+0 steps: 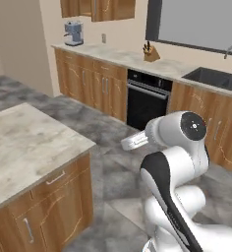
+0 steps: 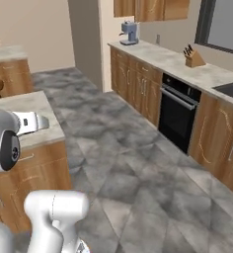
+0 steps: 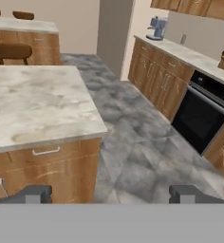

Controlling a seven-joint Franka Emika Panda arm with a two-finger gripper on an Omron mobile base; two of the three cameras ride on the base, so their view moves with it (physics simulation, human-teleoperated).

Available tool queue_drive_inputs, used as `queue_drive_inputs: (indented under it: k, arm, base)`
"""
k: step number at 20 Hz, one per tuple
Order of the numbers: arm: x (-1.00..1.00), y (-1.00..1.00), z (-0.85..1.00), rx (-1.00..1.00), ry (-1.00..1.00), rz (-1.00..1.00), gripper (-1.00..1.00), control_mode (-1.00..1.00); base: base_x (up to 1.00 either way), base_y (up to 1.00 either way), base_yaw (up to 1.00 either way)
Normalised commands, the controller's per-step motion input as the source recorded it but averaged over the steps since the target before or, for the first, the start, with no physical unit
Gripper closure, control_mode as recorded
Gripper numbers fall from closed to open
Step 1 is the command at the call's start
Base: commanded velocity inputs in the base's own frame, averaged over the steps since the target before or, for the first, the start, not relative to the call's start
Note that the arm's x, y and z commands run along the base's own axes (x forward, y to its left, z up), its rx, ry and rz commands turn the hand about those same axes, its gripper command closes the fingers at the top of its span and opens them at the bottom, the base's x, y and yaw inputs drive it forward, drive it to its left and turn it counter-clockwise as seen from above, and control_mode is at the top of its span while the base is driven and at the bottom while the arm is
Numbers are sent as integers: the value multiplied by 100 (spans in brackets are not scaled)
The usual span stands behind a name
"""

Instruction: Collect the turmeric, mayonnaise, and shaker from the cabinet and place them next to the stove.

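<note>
We saw wall cabinets (image 1: pixel 98 9) at twelve o'clock, cut off by the frame's top, so their contents stayed hidden and no jar or shaker could be made out. Our gripper (image 3: pixel 111 194) stood wide open, holding nothing. Bare grey floor (image 3: pixel 133 142) ran between the island counter (image 3: pixel 33 104) at nine o'clock and the oven (image 3: pixel 201 118) at three.

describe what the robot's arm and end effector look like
The arm is made of glossy white rounded shells with dark grey-black bands at the joints. One joint carries a round dark cap with a small pale mark at its centre. No loose cables show. The end effector has two small, blocky dark grey fingertips.
</note>
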Motion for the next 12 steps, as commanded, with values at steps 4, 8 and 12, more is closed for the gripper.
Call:
queue_drive_inputs:
  k: [4, 8, 12]
  arm:
    - [0, 0, 0, 0, 0, 0, -100, 100]
    - [0, 0, 0, 0, 0, 0, -100, 100]
    - [0, 0, 0, 0, 0, 0, -100, 100]
  base:
    - [87, -100, 0]
    - [100, -99, 3]
    - [100, -94, 8]
